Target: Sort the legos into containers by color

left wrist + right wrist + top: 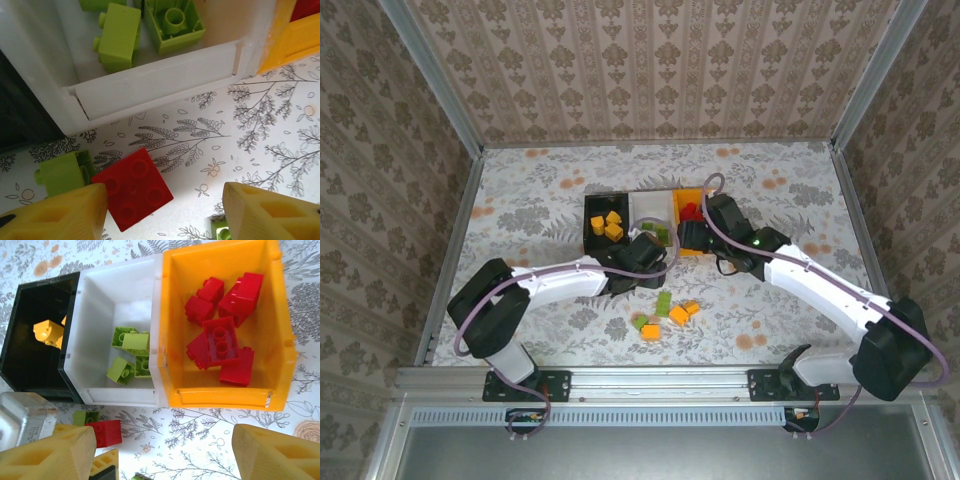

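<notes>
Three joined bins stand mid-table: black [590,240] holding yellow bricks [611,225], white [120,315] holding lime bricks [129,352], orange [280,340] holding red bricks [222,335]. My left gripper [165,215] is open and low over the table in front of the white bin's wall [155,85]. A red brick [132,187] lies between its fingers, close to the left one, with a lime brick [62,172] beside it. My right gripper [162,455] hangs open before the orange bin with nothing between its fingers. From there the same red brick [105,432] is at lower left.
More loose bricks lie nearer the arms: a lime one [663,303], orange-yellow ones [685,312] and a mixed cluster [648,328]. The two grippers [645,255] [695,235] are close together at the bins' front. The left arm's metal wrist [25,420] edges into the right wrist view.
</notes>
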Available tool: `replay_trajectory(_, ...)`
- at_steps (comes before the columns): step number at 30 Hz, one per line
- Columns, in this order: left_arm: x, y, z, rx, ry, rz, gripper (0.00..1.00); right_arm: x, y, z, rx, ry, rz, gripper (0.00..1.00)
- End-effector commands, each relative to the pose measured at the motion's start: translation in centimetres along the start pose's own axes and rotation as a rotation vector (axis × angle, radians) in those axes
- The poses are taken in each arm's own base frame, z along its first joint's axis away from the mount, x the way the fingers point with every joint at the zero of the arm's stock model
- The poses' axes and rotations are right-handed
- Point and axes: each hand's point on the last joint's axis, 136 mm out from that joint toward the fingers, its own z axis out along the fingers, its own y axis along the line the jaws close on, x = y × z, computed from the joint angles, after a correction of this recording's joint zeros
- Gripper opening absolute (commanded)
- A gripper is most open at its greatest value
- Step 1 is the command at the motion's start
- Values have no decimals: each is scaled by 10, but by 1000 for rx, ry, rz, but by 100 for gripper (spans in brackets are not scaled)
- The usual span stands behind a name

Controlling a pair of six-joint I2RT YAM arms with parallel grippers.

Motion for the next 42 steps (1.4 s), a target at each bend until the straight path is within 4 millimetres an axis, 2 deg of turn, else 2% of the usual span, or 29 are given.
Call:
replay_trajectory(1,2,-9,4,22,22,31,64,-3,-11,-7,20,-27,21,74)
replay_trajectory(6,5,-44,5,143,39,64,64,-5,-20,-11,34,-39,38,74)
replay_trajectory(9,6,-56,2,166,49,82,63,-5,-23,-11,40,-42,45,74)
replay_trajectory(16,-14,-47,-23,124,-25,66,67,-5,-24,-11,36,-41,51,74)
replay_trajectory(19,-17,-35,-27,70,-45,69,73,-3,-25,-10,37,-36,56,74)
replay_trajectory(21,-14,-29,-24,53,-44,72,79,-1,-26,-8,36,-32,60,74)
replay_trajectory(23,-10,-26,-17,43,-27,75,80,1,-28,-8,36,-30,62,74)
replay_trajectory(29,-3,-28,12,42,13,94,80,-1,-32,-14,38,-42,73,74)
replay_trajectory(34,-5,-32,26,45,16,111,79,-8,-38,-26,43,-69,83,74)
replay_trajectory(36,-5,-32,31,43,23,115,76,-10,-40,-30,42,-79,87,74)
replay_trajectory(42,-5,-34,36,49,27,121,56,-13,-44,-36,45,-93,96,74)
